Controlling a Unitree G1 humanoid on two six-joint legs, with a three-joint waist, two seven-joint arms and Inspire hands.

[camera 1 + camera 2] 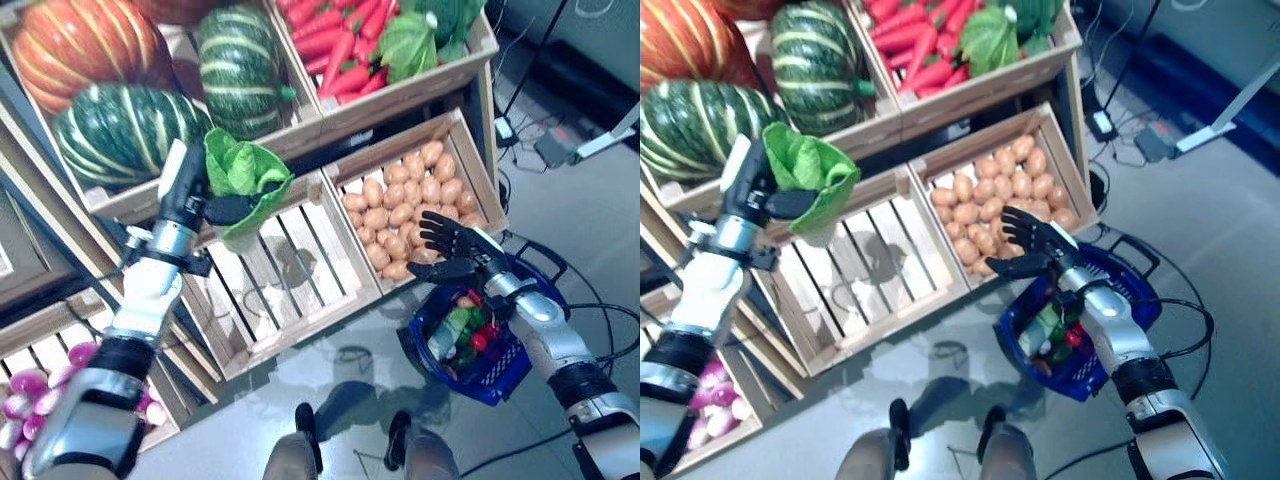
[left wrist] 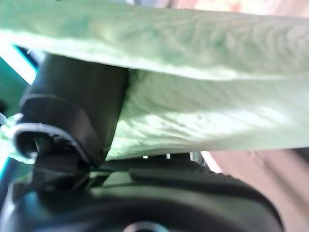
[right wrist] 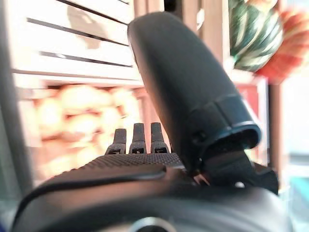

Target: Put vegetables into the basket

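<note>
My left hand (image 1: pixel 215 208) is shut on a light green leafy cabbage (image 1: pixel 243 172) and holds it up over the empty slatted crate (image 1: pixel 280 270) of the wooden stand. In the left wrist view the cabbage leaves (image 2: pixel 203 96) press against my thumb (image 2: pixel 77 116). The blue basket (image 1: pixel 500 375) stands on the floor at the right, with green and red vegetables (image 1: pixel 462 330) in it. My right hand (image 1: pixel 455 245) is open with straight fingers, just above the basket's far rim and beside the potato crate (image 1: pixel 405 205).
The wooden stand holds upper crates of large produce (image 1: pixel 130 130) behind my left hand. Cables and a power strip (image 1: pixel 505 130) lie on the grey floor to the right of the stand. A low crate (image 1: pixel 40 380) stands at lower left.
</note>
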